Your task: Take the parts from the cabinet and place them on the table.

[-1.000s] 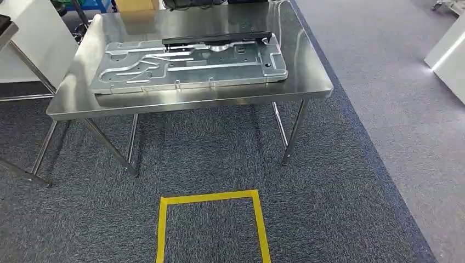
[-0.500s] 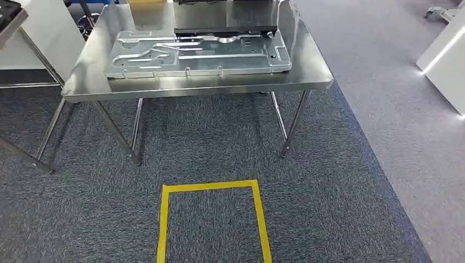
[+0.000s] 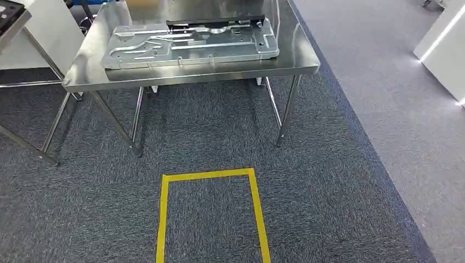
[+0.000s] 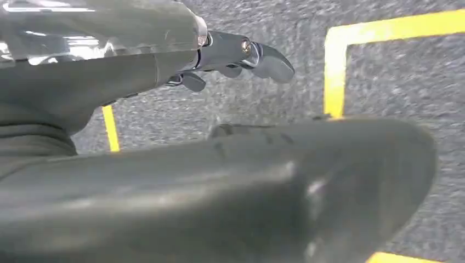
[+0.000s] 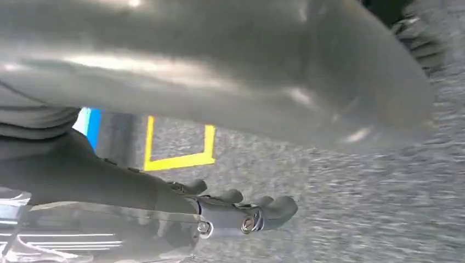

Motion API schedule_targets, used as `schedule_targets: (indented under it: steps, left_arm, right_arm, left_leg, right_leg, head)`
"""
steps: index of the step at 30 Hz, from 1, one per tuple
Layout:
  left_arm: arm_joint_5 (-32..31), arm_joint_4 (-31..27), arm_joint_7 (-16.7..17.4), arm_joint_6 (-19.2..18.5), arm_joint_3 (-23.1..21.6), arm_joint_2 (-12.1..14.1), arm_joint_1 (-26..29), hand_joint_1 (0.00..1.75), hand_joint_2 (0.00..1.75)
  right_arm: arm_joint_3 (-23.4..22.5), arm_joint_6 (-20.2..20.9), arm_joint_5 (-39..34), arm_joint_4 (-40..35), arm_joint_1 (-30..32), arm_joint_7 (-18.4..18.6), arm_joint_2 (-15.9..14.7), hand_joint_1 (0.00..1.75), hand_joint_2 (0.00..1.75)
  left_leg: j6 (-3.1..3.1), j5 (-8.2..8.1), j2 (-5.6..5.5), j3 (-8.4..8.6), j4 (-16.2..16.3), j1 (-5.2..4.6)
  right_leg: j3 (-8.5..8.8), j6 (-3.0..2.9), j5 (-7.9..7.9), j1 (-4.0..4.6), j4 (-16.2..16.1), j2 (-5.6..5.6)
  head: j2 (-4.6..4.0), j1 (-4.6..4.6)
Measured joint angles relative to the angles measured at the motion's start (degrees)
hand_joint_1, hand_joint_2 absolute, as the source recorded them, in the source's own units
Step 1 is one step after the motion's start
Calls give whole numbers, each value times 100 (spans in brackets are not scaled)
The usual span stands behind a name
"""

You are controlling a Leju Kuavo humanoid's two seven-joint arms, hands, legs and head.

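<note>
A large stamped silver metal panel (image 3: 192,46) lies flat on the steel table (image 3: 192,76) ahead of me. A long black part (image 3: 214,23) rests along the panel's far edge. My left hand (image 4: 219,52) hangs over the grey carpet beside yellow tape, fingers apart and holding nothing. My right hand (image 5: 230,211) also hangs over the carpet, its fingers extended and empty. Both hands are well away from the table.
A yellow tape rectangle (image 3: 164,219) marks the carpet in front of the table. Another steel table's legs (image 3: 33,148) stand at the left, with a white unit (image 3: 49,33) behind them. A white cabinet (image 3: 444,55) stands at the far right on lighter floor.
The whole picture has shifted, so the camera has moved: the table and the tape rectangle now sit higher in view. The panel and black part have not moved on the table.
</note>
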Motion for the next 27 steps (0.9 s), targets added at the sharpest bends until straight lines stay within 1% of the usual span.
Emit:
schedule_targets:
  steps: [1, 2, 3, 4, 5, 6, 8, 9, 10, 11, 12, 13, 14, 15, 16, 17, 18, 19, 20, 21, 23, 24, 25, 26, 27]
  left_arm:
    - [0, 0, -9, 0, 0, -4, -1, 0, 0]
    - [0, 0, -13, -2, -2, -9, -7, 0, 0]
    - [0, 0, -17, -4, -4, -9, -18, 0, 0]
    - [0, 0, -22, -4, -7, -9, -37, 0, 0]
    - [0, -2, -22, -4, -9, -9, -61, 0, 0]
    - [-2, 0, -22, -4, -11, -9, -83, 0, 0]
    - [2, 0, -9, 0, -11, -13, -81, 0, 0]
    - [4, 2, 4, 2, -11, -28, -61, 0, 0]
    - [4, 7, 24, 4, -11, -44, -72, 0, 0]
    - [4, 7, 31, 7, -11, -44, -73, 0, 0]
    - [4, 7, 35, 15, -11, -46, -80, 0, 0]
    - [7, 7, 35, 18, -9, -46, -79, 0, 0]
    - [2, 7, 37, 20, -9, -46, -78, 0, 0]
    - [-2, 7, 37, 24, -11, -48, -78, 0, 0]
    - [-18, 7, 39, 35, -11, -57, -78, 0, 0]
    - [-26, 7, 39, 39, -15, -63, -77, 0, 0]
    - [-37, 7, 44, 39, -20, -72, -79, 0, 0]
    - [-52, 7, 46, 39, -28, -74, -80, 0, 0]
    - [-57, 7, 50, 39, -37, -76, -83, 0, 0]
    - [-57, 7, 53, 39, -44, -79, -85, 0, 0]
    - [-57, 7, 61, 39, -48, -76, -94, 0, 0]
    - [-57, 7, 63, 39, -48, -76, -93, 0, 0]
    - [-55, 7, 63, 39, -50, -70, -82, 0, 0]
    - [-55, 7, 63, 39, -52, -70, -78, 0, 0]
    - [-50, 7, 61, 39, -52, -70, -62, 0, 0]
  right_arm:
    - [0, 2, 11, 0, 5, 2, 0, 0, 0]
    - [-2, 4, 20, 0, 7, 2, 0, 0, 0]
    - [-2, 9, 31, 0, 7, 7, 0, 0, 0]
    - [-2, 9, 35, 0, -2, 7, 2, 0, 0]
    - [-2, 9, 44, 0, -4, 7, 22, 0, 0]
    - [-2, 15, 48, 0, 5, 7, 20, 0, 0]
    - [-4, 26, 57, 0, -9, -37, 17, 0, 0]
    - [-7, 28, 59, 0, 7, -70, -2, 0, 0]
    - [-9, 33, 61, 0, -2, -114, -42, 0, 0]
    - [-9, 39, 61, -2, -4, -129, -50, 0, 0]
    - [-7, 66, 61, 0, -4, -140, -59, 0, 0]
    - [-7, 66, 61, 0, -3, -153, -63, 0, 0]
    - [-7, 79, 63, 0, -4, -177, -68, 0, 0]
    - [-7, 90, 63, 0, -4, -201, -70, 0, 0]
    - [-7, 109, 63, 0, -3, -238, -72, 0, 0]
    - [-7, 120, 63, 0, -3, -262, -74, 0, 0]
    - [-7, 122, 63, 0, -4, -273, -74, 0, 0]
    - [-7, 125, 63, -2, -11, -286, -74, 0, 0]
    - [-7, 125, 66, -2, -27, -286, -74, 0, 0]
    - [-9, 125, 70, -2, -35, -293, -74, 0, 0]
    - [-9, 131, 70, -2, -46, -295, -74, 0, 0]
    - [-9, 131, 70, -2, -43, -293, -74, 0, 0]
    - [-9, 133, 70, 2, -34, -293, -68, 0, 0]
    - [-11, 133, 72, 0, -50, -293, -68, 0, 0]
    - [-11, 133, 72, 0, -48, -293, -70, 0, 0]
  left_leg:
    - [5, 235, 0, 173, -117, 2]
    - [19, 462, -1, 435, -417, 1]
    - [54, 588, -3, 782, -871, 0]
    - [106, 519, -6, 1184, -1406, -7]
    - [153, 344, -6, 1613, -2020, -55]
    - [155, 257, -5, 1636, -2198, -51]
    - [214, 325, -8, 1543, -2132, -90]
    - [254, 429, 0, 1485, -2194, -39]
    - [285, 512, 46, 1429, -2186, -31]
    - [324, 567, 40, 1352, -2184, -36]
    - [371, 650, 45, 1240, -2172, -53]
    - [373, 708, 45, 1155, -2158, -60]
    - [370, 775, 48, 1044, -2132, -69]
    - [362, 837, 51, 939, -2092, -74]
    - [350, 887, 60, 823, -2039, -75]
    - [339, 932, 63, 708, -1982, -74]
    - [324, 968, 62, 598, -1926, -74]
    - [306, 1003, 58, 497, -1859, -74]
    - [280, 1026, 53, 428, -1788, -97]
    - [248, 1055, 50, 382, -1728, -107]
    - [183, 1156, 61, 351, -1740, -87]
    - [146, 1200, 58, 341, -1741, -94]
    - [113, 1166, 32, 295, -1705, -78]
    - [68, 887, 7, 222, -1563, -65]
    - [47, 500, 3, 132, -1248, -50]
  right_leg:
    - [-95, 9, 56, 0, 19, 0]
    - [-187, 24, 109, 2, 47, 1]
    - [-269, 37, 159, 2, 72, 9]
    - [-312, 55, 211, 3, 96, 12]
    - [-346, 93, 251, 34, 120, 18]
    - [-368, 140, 322, 21, 119, 0]
    - [-388, 212, 448, -12, 81, -10]
    - [-405, 255, 488, 21, 86, 6]
    - [-484, 281, 290, -14, 181, 30]
    - [-533, 301, 5, -19, 355, 35]
    - [-650, 318, -492, -38, 830, 39]
    - [-730, 330, -777, -40, 1237, 39]
    - [-800, 346, -975, -39, 1671, 39]
    - [-798, 355, -934, -39, 1930, 39]
    - [-693, 356, -723, -39, 1948, 39]
    - [-497, 348, -479, -39, 1767, 38]
    - [-206, 333, -290, -39, 1412, 38]
    - [180, 310, -267, -39, 901, 39]
    - [601, 283, -450, -22, 359, 40]
    - [768, 237, -619, 3, -15, 45]
    - [684, 155, -587, 34, 20, 45]
    - [656, 106, -538, 20, 10, 42]
    - [592, 47, -455, -17, -15, 6]
    - [516, 15, -382, -10, -15, -4]
    - [429, -38, -318, -7, -14, -15]
  head:
    - [0, -2]
    - [0, -2]
    - [0, -2]
    - [0, -2]
    - [0, 0]
    - [0, 0]
    - [0, 0]
    - [0, 2]
    - [0, 0]
    - [0, 2]
    - [0, 2]
    - [0, 0]
    - [0, 0]
    - [0, 2]
    - [0, 0]
    - [0, 0]
    - [0, 0]
    - [0, 0]
    - [0, 0]
    - [0, -2]
    - [0, 0]
    - [0, 0]
    - [0, 2]
    - [0, 0]
    - [0, -2]
